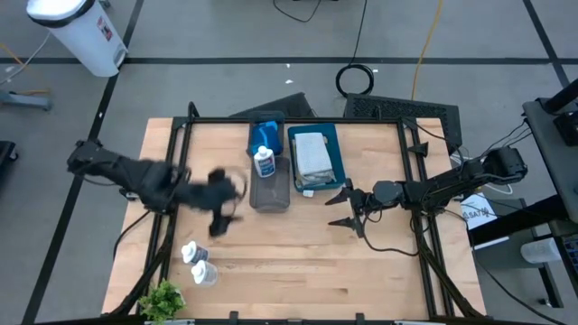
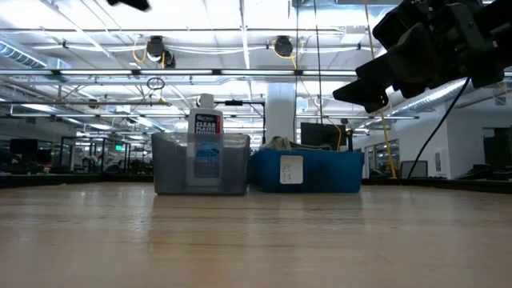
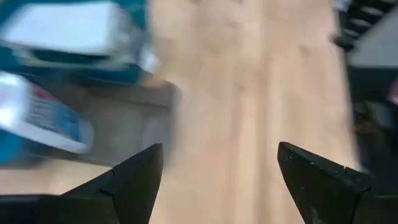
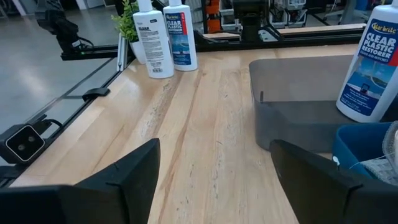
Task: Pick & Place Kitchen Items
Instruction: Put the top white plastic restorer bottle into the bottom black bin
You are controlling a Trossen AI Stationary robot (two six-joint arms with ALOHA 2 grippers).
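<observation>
Left gripper (image 1: 219,206): jaws spread wide, nothing between the fingers (image 3: 134,180); it hangs over bare wood of the table (image 1: 298,262), blurred in the overhead view. Just beyond its fingertips stands the grey tray (image 1: 270,188), and in the far end of that tray a white bottle (image 1: 264,162) with a blue label, apart from the jaws. Seen level across the table, this bottle (image 2: 207,144) stands upright, long axis vertical, cap uppermost, against the tray's wall (image 2: 172,164). Beside the grey tray, touching or nearly so, lies the teal tray (image 1: 336,149), holding a folded pale cloth (image 1: 311,155) whose long axis runs along the tray's length. A bright-blue item (image 1: 267,133) lies just past the bottle; whether it is inside the grey tray cannot be told.

Behind the left gripper, toward the near edge of the table, stand two more white bottles (image 1: 199,264) close together, upright, caps up; the small green plant (image 1: 163,300) is next to them at the corner.

Right gripper (image 1: 348,206): fingers parted wide, holding nothing, level with the near end of the teal tray and just beside it. Across open wood ahead of it stand the same two bottles (image 4: 166,37) and the plant (image 4: 127,18); nothing lies between.
</observation>
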